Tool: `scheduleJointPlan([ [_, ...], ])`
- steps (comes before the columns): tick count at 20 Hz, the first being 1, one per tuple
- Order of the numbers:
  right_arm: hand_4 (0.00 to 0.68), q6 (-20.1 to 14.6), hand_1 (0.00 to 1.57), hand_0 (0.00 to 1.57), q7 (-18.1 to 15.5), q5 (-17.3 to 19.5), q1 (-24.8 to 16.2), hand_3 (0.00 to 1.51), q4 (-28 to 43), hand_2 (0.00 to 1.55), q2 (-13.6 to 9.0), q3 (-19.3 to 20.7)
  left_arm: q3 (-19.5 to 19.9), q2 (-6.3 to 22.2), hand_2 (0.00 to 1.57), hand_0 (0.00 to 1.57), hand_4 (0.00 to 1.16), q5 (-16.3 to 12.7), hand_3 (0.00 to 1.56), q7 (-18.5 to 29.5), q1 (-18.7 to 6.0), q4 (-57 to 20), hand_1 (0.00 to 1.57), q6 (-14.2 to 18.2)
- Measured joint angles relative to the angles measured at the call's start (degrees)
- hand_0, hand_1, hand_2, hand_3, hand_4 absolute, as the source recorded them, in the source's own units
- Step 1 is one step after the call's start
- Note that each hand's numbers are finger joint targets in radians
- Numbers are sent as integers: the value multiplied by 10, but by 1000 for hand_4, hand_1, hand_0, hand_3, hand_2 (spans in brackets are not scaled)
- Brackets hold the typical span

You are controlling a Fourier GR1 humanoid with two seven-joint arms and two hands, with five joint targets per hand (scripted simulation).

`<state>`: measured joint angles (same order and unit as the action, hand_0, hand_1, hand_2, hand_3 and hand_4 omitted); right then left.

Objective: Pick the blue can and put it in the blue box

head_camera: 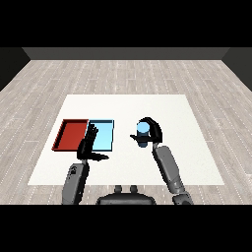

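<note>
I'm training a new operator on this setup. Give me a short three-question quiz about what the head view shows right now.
1. True or false: the robot's right hand has its fingers curled round the small blue cylindrical can.
2. Which tray lies nearer the can: A) the flat red tray, B) the flat light blue tray?
3. Fill in: the left hand, fingers straight, overlaps the ___ tray's near-left corner.

Key: 1 true; 2 B; 3 light blue.
</note>
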<state>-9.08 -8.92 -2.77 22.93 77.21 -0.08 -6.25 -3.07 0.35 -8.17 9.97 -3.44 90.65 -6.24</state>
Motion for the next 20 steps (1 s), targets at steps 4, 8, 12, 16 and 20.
scheduleJointPlan([
  [4, 627, -13, 1468, 1468, 4, -13, 15, 1442, -4, 1468, 0, -15, -30, -2, 0, 0, 0, -31, 0, -9, -15, -15, 0, 10],
  [8, 614, -16, 1452, 1452, -6, -18, 19, 1431, -16, 1463, 0, -29, -70, -3, 0, 0, 0, -34, 0, -28, -17, -13, 0, 38],
  [12, 621, -13, 1449, 1449, -7, -15, 26, 1430, -17, 1462, 0, -32, -93, -3, 0, 0, 0, -31, 0, -21, -40, -51, 0, 62],
  [16, 606, -22, 1444, 1444, -10, -20, 31, 1430, -24, 1451, -1, -50, -116, -3, 0, 0, 0, -25, 0, -24, -63, -77, 0, 94],
  [20, 624, -32, 1425, 1425, -13, -16, 17, 1423, -8, 1455, 0, -82, -133, -3, 0, 0, 0, -18, 0, -14, -89, -111, 0, 113],
])
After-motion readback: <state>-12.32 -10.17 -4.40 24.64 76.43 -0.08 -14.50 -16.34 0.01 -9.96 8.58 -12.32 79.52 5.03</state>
